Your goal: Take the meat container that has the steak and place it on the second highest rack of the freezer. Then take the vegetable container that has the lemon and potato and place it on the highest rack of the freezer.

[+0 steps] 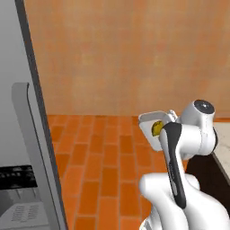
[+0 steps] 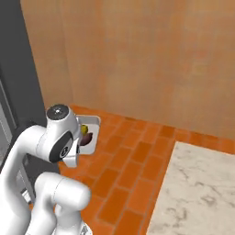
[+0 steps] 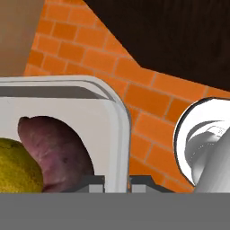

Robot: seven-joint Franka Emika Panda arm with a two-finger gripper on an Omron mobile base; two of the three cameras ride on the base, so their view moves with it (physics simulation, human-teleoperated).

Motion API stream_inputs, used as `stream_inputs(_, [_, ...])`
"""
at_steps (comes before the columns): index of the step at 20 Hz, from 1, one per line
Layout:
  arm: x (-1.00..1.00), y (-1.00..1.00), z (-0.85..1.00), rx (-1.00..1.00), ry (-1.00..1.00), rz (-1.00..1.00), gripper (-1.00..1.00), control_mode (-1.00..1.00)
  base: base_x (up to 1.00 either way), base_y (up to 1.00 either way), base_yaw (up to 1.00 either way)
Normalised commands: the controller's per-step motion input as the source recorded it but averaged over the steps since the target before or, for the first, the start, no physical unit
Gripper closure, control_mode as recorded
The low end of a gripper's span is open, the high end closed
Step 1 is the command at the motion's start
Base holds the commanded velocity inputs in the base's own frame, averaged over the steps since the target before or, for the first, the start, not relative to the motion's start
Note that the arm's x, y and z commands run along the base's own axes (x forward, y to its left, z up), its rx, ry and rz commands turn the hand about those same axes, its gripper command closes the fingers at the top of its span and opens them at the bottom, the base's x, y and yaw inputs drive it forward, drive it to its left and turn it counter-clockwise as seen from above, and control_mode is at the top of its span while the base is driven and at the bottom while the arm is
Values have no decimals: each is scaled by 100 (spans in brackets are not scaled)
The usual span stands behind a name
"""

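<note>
Orange brick floor (image 2: 133,160) spreads below a tan wall. Near the base, the arm folds up on itself, its gripper (image 3: 117,183) clamped on the rim of the vegetable container (image 3: 117,130), carried above the floor with the lemon (image 3: 15,166) and potato (image 3: 56,150) inside. At far left stands the freezer (image 1: 20,134).

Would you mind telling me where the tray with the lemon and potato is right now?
The tray is off the counter, its rim pinched in the pincer, carried above the brick floor just right of the freezer.
</note>
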Motion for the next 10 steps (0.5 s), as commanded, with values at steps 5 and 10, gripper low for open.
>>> stream_inputs(5, [0, 0, 0, 0, 0, 0, 100, 100, 100, -26, 63])
stream_inputs(10, [0, 0, 0, 0, 0, 0, 100, 100, 93, -47, 74])
